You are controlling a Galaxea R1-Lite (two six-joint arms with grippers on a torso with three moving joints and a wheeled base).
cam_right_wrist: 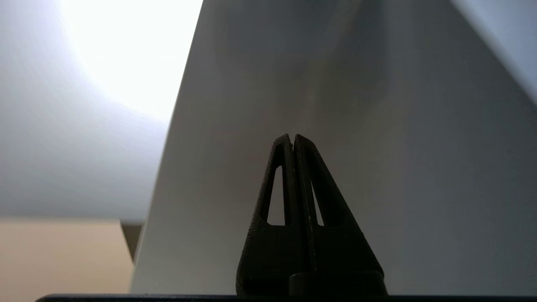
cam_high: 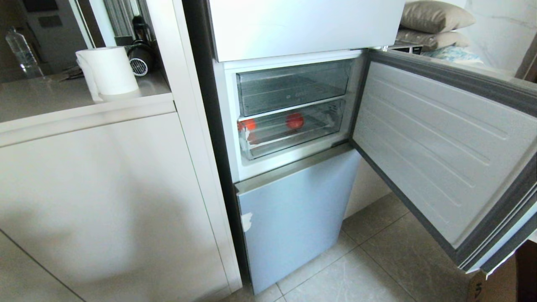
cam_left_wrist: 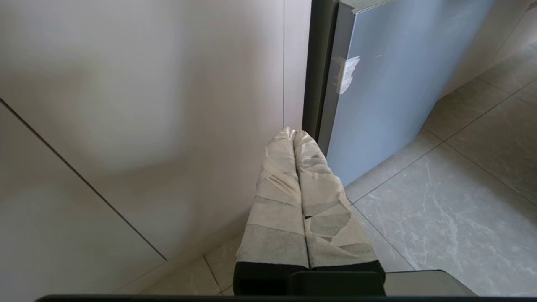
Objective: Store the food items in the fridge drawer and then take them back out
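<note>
Two food items sat in the fridge drawer (cam_high: 293, 140): one red piece (cam_high: 295, 121) near the middle and another red piece (cam_high: 248, 124) by the left end. The drawer looked pushed in, under a clear bin (cam_high: 293, 86). The fridge door (cam_high: 444, 142) stood wide open on the right. A paper towel roll (cam_high: 110, 70) stood on the counter (cam_high: 50, 100) to the left. The left gripper (cam_left_wrist: 293, 133) hung low by the blue lower door (cam_left_wrist: 390, 92), its taped fingers (cam_left_wrist: 277, 197) pressed together, holding nothing. The right gripper (cam_right_wrist: 292, 137) was clenched and empty too, pointing at a plain grey panel (cam_right_wrist: 377, 147).
</note>
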